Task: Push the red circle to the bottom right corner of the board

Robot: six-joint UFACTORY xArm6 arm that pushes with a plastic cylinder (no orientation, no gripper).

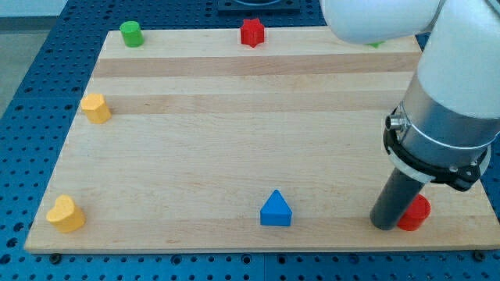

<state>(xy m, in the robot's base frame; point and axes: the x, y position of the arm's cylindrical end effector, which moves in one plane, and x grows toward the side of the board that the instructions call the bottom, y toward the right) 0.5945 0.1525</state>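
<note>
Wooden board (234,140) | tool tip (384,225) apparently touching red circle (416,215)

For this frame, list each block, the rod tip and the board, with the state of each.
Red circle block: near board's bottom right corner, touching my tip.
My tip: on board, at red circle's left.
Blue triangle block: bottom centre, apart.
Red star block: top edge.
Green cylinder block: top left.
Two yellow blocks: left edge.
Wooden board: flat.

red circle (417,213) half hidden by rod, green block (376,44) mostly covered
</note>
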